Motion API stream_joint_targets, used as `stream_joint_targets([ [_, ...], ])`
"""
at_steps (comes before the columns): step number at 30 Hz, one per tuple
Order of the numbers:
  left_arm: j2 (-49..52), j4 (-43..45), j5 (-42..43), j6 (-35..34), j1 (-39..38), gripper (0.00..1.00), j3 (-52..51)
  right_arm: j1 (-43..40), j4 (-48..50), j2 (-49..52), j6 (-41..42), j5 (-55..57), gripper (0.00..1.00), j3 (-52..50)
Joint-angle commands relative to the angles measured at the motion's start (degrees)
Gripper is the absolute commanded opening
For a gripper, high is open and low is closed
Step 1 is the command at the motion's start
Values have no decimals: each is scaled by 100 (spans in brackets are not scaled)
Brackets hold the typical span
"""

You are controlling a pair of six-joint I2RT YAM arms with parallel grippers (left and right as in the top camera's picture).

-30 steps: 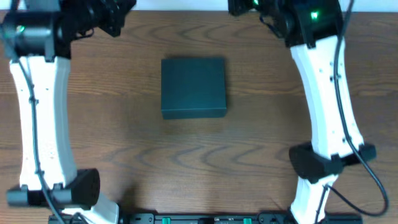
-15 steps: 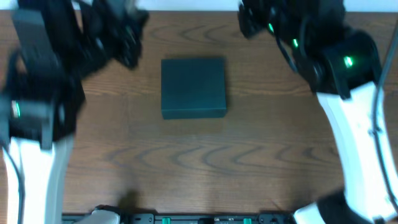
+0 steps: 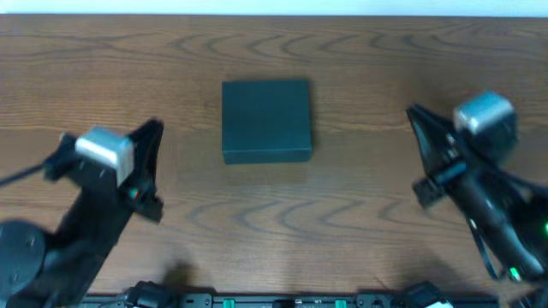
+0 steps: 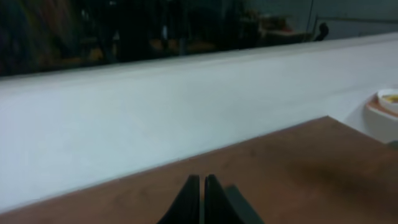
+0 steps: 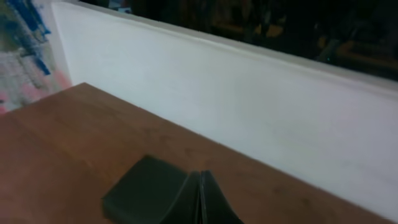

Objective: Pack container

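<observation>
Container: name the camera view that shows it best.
Overhead: the container lies whole and closed on the table, between both arms. The right wrist view catches only part of it behind its end effector. The left wrist view shows only a small part of it, behind the gripper fingers.

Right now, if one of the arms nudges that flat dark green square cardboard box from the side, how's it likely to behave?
The flat dark green square cardboard box sits low and wide on the wooden table, so it would probably slide rather than tip. It looks like thin card, so likely light for its size. Its lid lies closed; a lift by one edge might flex it or let the flap open.
</observation>
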Motion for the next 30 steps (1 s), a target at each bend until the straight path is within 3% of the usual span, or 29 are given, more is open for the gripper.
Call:
stream_joint_targets([
  [1,-59,-420,-26,-549,-15,47,-61,-28,-306,-85,426,-103,48,-133],
  [2,-68,-549,22,-592,-15,62,-61,-28,-400,-103,428,-103,97,-133],
  [3,-70,-664,81,-675,-15,96,-61,-28,-507,-111,426,-103,99,-133],
  [21,-72,-3742,103,-802,-15,95,-61,-28,-3451,-83,424,-146,99,-133],
  [26,-70,-3790,31,-776,-15,95,-61,-28,-3639,-83,424,-149,99,-133],
  [30,-70,-3193,83,-1222,-15,95,-61,-28,-3639,-83,424,-149,99,-133],
])
